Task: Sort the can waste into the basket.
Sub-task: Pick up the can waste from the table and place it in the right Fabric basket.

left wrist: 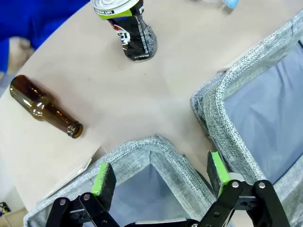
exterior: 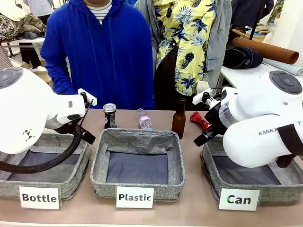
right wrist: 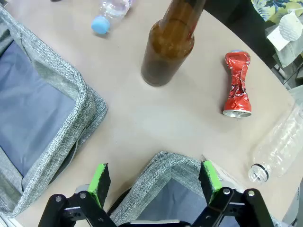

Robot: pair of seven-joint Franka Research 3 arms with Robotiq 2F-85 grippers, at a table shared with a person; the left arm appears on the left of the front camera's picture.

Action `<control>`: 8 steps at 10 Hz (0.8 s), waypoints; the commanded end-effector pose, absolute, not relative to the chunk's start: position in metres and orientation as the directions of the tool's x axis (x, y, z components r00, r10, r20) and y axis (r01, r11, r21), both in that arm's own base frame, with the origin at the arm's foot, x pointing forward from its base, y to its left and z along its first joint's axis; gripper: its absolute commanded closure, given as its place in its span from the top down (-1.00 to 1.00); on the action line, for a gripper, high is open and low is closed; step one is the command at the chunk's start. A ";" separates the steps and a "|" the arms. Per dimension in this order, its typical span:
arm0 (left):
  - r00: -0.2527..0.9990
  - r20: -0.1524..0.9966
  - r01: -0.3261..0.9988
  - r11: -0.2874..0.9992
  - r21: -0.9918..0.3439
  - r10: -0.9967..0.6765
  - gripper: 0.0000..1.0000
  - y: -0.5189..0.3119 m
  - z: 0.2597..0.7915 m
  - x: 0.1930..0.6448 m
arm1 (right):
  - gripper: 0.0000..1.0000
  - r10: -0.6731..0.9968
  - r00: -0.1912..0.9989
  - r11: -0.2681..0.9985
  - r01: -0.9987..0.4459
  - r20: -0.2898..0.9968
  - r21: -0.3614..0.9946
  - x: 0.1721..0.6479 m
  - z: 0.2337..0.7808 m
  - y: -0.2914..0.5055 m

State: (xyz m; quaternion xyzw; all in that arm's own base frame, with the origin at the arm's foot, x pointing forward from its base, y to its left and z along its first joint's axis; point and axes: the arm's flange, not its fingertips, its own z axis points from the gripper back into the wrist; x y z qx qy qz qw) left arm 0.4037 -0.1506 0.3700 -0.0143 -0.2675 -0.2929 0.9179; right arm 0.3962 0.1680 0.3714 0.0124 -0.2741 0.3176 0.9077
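Note:
A dark can with a silver top stands upright on the table behind the baskets. A crushed red can lies on its side farther right. The "Can" basket sits at front right; its far corner lies under my right gripper, whose green-padded fingers stand open and hold nothing. My left gripper hovers open over a corner of the "Bottle" basket, some way short of the dark can. In the front view both arms hang over the outer baskets.
The "Plastic" basket sits in the middle. A brown bottle stands upright near the red can; another lies flat. Clear plastic bottles lie on the table. Two people stand at the far edge.

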 end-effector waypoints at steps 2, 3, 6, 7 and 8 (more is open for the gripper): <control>0.685 0.499 0.545 0.828 0.131 -0.530 1.00 -0.151 0.370 0.404 | 1.00 0.570 0.648 0.798 -0.583 0.505 -0.152 0.396 0.371 0.168; 0.685 0.499 0.545 0.828 0.131 -0.530 1.00 -0.151 0.370 0.404 | 1.00 0.570 0.648 0.798 -0.583 0.505 -0.152 0.396 0.371 0.168; 0.685 0.499 0.545 0.828 0.131 -0.530 1.00 -0.151 0.370 0.404 | 1.00 0.570 0.648 0.798 -0.583 0.505 -0.152 0.396 0.371 0.168; 0.685 0.499 0.545 0.828 0.131 -0.530 1.00 -0.151 0.370 0.404 | 1.00 0.570 0.648 0.798 -0.583 0.505 -0.152 0.396 0.371 0.168; 0.685 0.499 0.545 0.828 0.131 -0.530 1.00 -0.151 0.370 0.404 | 1.00 0.570 0.648 0.798 -0.583 0.505 -0.152 0.396 0.371 0.168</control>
